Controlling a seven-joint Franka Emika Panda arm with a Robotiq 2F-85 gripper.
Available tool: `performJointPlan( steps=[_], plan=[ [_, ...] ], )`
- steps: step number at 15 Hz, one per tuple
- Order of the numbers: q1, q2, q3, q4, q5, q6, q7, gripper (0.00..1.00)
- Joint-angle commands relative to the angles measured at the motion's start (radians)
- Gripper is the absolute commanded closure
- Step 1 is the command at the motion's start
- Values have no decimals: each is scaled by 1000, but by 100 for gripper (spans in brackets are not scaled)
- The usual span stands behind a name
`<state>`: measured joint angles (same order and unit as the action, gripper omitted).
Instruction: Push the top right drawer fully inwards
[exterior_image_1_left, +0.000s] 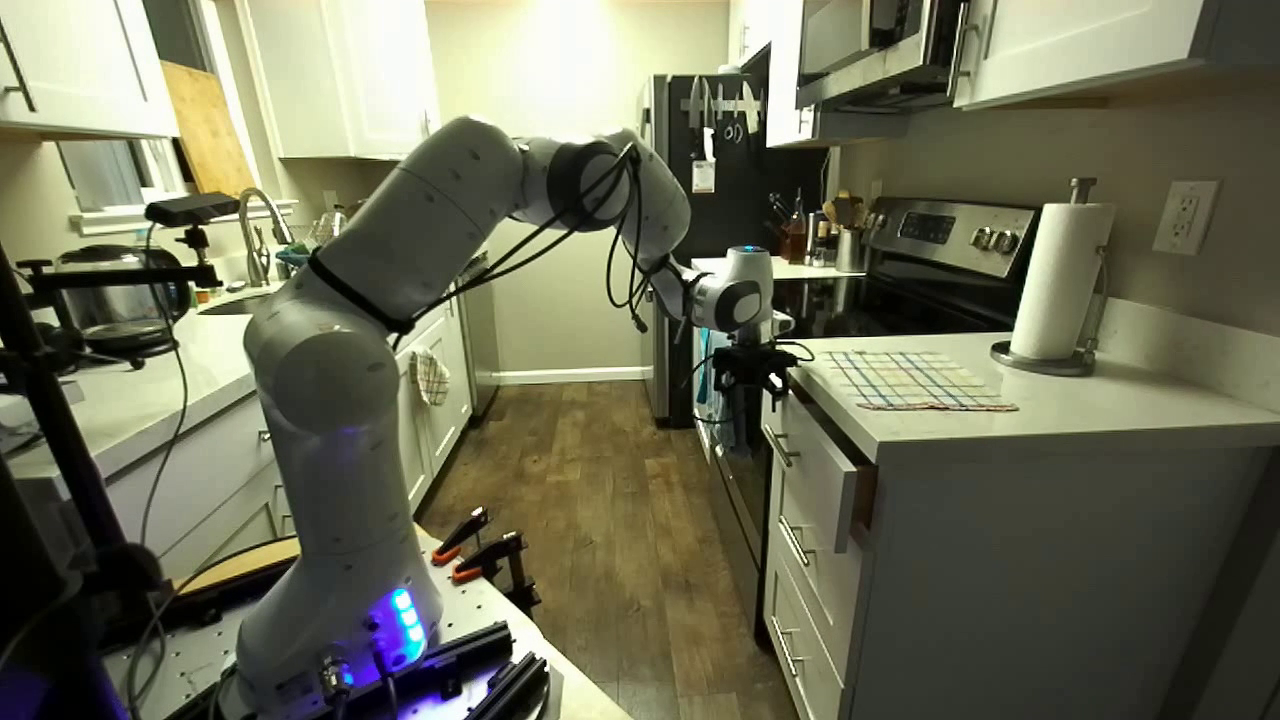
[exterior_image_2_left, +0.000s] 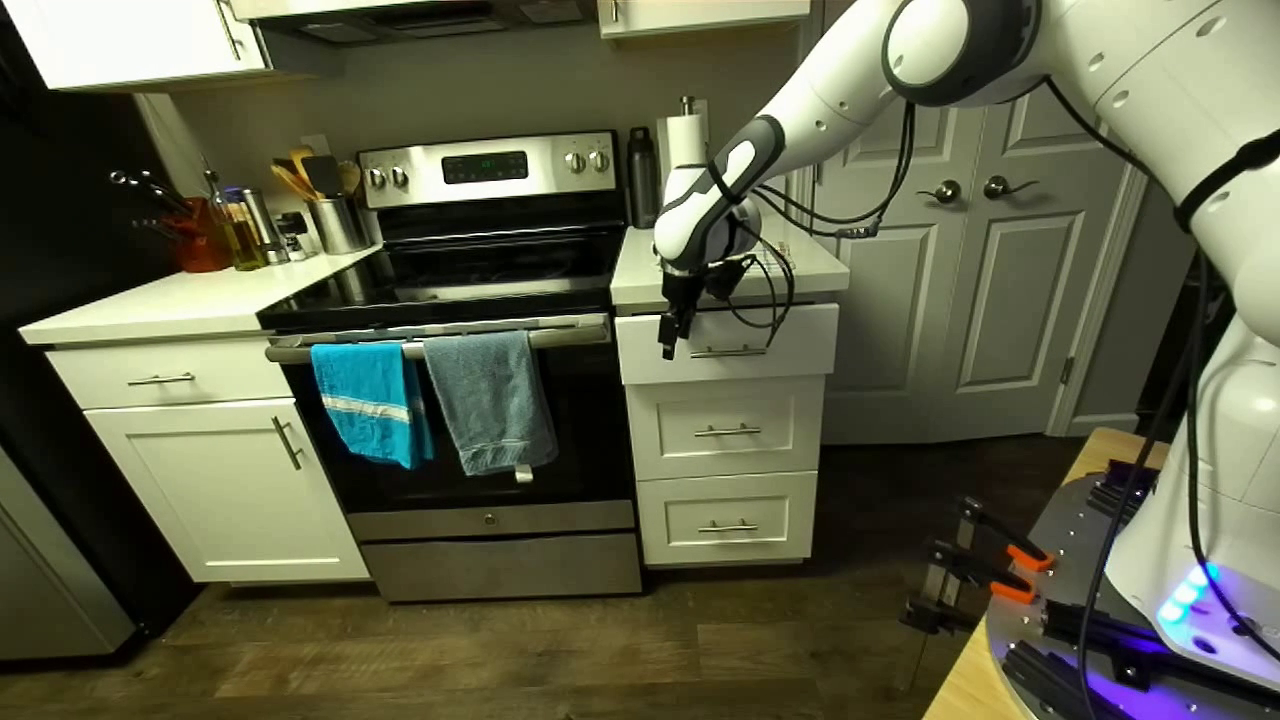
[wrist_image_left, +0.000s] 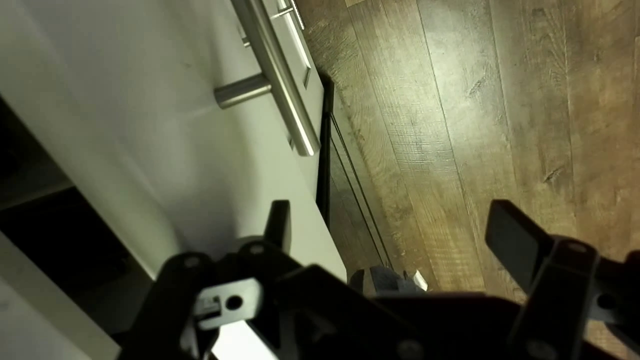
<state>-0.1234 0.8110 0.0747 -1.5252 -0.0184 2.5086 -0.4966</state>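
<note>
The top right drawer is partly pulled out in both exterior views; its white front (exterior_image_1_left: 815, 470) (exterior_image_2_left: 800, 335) stands forward of the drawers below. A strip of its wood side (exterior_image_1_left: 864, 505) shows. In the wrist view its front (wrist_image_left: 165, 130) and bar handle (wrist_image_left: 280, 75) fill the left, with a dark gap behind the front. The contents cannot be made out. My gripper (exterior_image_1_left: 755, 385) (exterior_image_2_left: 672, 345) points down at the stove-side end of the drawer front. In the wrist view the jaws (wrist_image_left: 387, 215) are wide apart and empty. One finger overlaps the drawer front; contact cannot be told.
The counter (exterior_image_1_left: 1060, 400) with a checked cloth (exterior_image_1_left: 915, 380) and paper towel roll (exterior_image_1_left: 1060, 280) overhangs the drawer. The stove (exterior_image_2_left: 450, 270) with towels on its oven handle stands beside it. Two deeper closed drawers (exterior_image_2_left: 727, 430) lie below.
</note>
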Motion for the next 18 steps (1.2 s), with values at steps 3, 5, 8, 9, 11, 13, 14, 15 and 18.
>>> performJointPlan(
  steps=[3, 5, 8, 9, 11, 13, 14, 15, 18],
  plan=[
    [85, -1, -106, -2, -136, 62, 140, 0],
    [130, 0, -157, -2, -203, 70, 202, 0],
    [122, 3, -113, 3, -189, 32, 205, 0],
    [105, 4, -80, 4, -162, 18, 186, 0],
    [74, 7, -13, 0, -113, 7, 151, 0],
    [59, 10, 33, -6, -76, 1, 143, 0],
    [53, 11, 51, -11, -59, 1, 140, 0],
    [48, 10, 69, -18, -42, 5, 137, 0],
    [47, -1, 109, -45, -6, 23, 135, 0]
  ],
)
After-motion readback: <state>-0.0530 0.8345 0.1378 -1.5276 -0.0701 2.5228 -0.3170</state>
